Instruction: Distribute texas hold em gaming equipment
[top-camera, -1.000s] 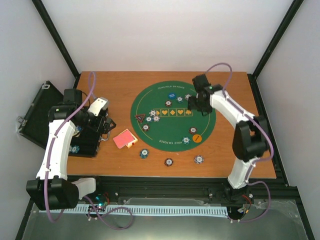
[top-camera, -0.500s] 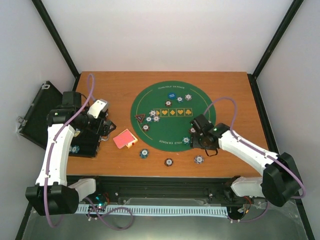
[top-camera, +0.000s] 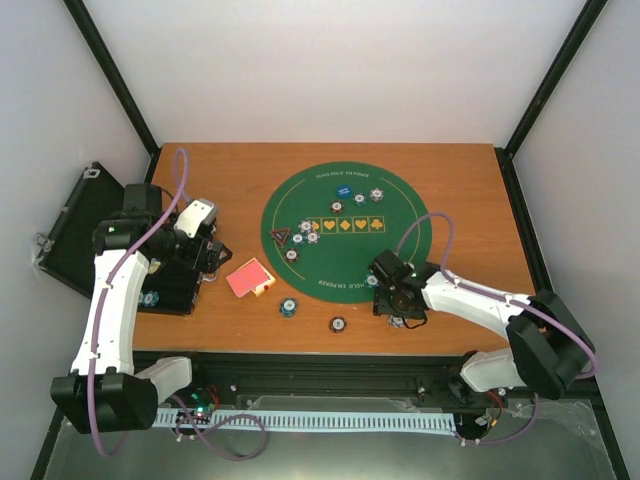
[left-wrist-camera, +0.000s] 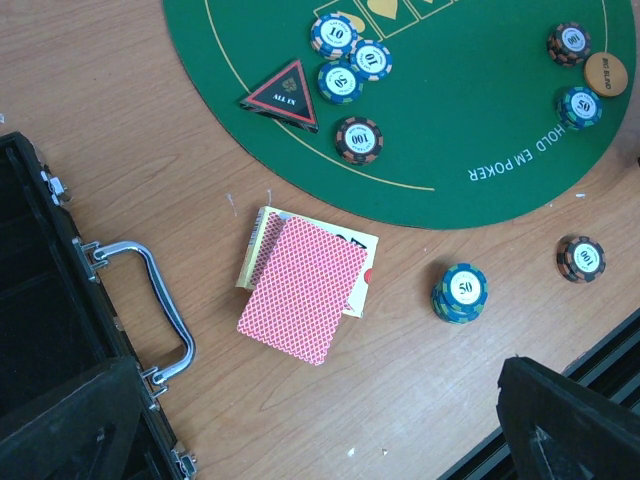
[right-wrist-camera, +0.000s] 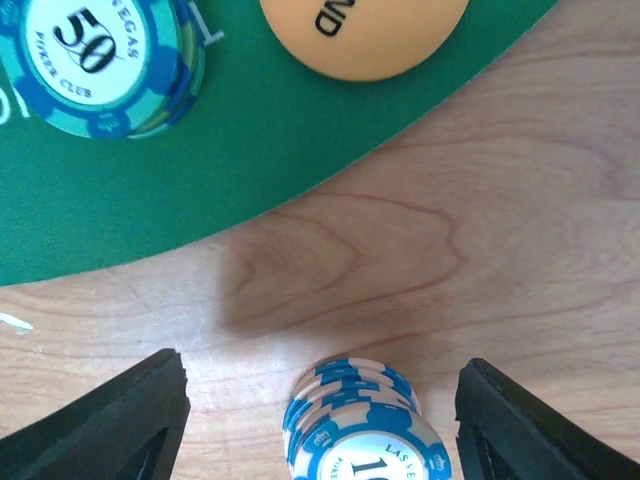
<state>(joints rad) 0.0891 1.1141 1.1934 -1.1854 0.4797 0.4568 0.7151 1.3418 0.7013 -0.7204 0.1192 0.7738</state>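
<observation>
Right claw (right-wrist-camera: 322, 385): jaws apart, gripping nothing, straddling a stack of pale-blue-and-white striped poker chips (right-wrist-camera: 365, 440) on the wooden bench (right-wrist-camera: 520, 220), just off the round green felt mat (right-wrist-camera: 250, 130). Left claw (left-wrist-camera: 312, 378): wide open, empty, left of the mat. Red-backed playing-card deck (left-wrist-camera: 305, 290): beside the mat's near-left edge.

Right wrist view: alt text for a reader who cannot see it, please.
The open right end effector straddles a blue-and-white chip stack on the wooden table, touching neither side. Beyond, on the green mat, lie a 50 chip and an orange button disc.
</observation>
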